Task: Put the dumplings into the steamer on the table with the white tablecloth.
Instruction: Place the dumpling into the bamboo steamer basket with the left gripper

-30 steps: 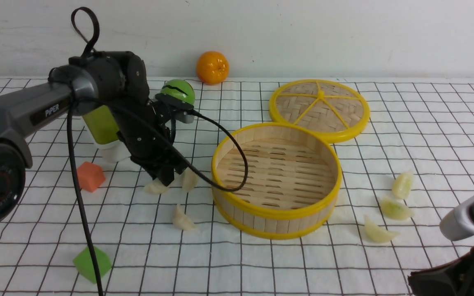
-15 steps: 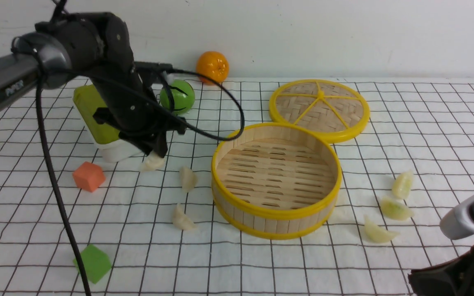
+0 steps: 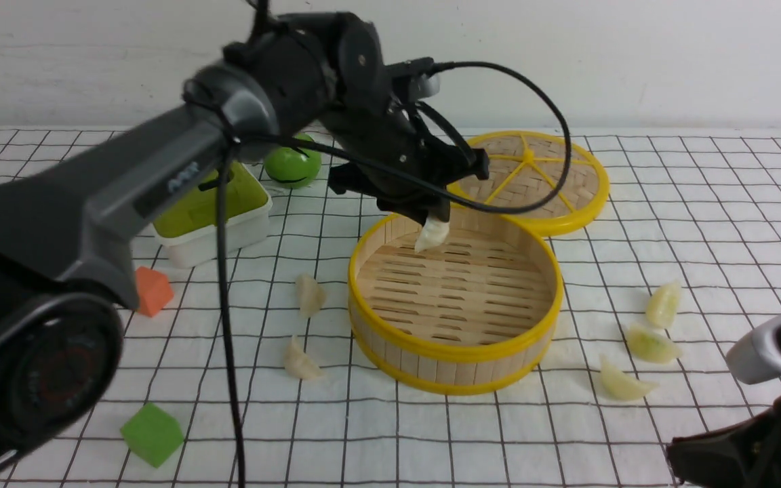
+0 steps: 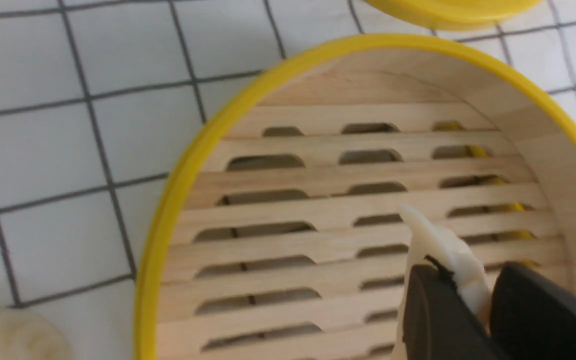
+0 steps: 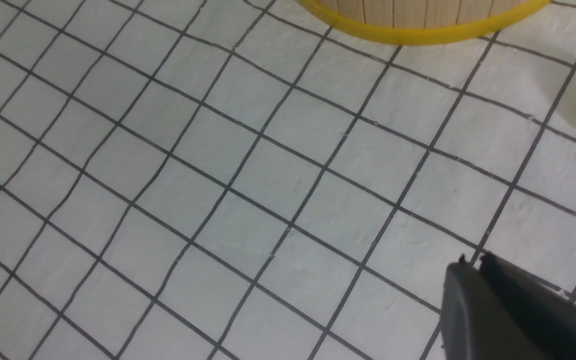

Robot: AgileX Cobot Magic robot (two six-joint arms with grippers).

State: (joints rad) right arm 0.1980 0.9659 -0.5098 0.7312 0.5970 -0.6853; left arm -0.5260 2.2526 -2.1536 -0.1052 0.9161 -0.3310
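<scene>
The left gripper [image 3: 436, 211] is now above the steamer [image 3: 455, 349], while half a second before it was to the left of it, near the white box [image 3: 221, 240]. Its fingers are closed only as far as the dumpling [image 3: 433, 234] between them permits, and they hold it over the slatted floor, toward the far side. The box, before partly covered by this arm, shows more. Two dumplings [image 3: 302, 360] remain on the cloth [image 3: 390, 434] left of the steamer, and three on its right. The right gripper [image 5: 473, 262] has its fingertips together, holding nothing.
</scene>
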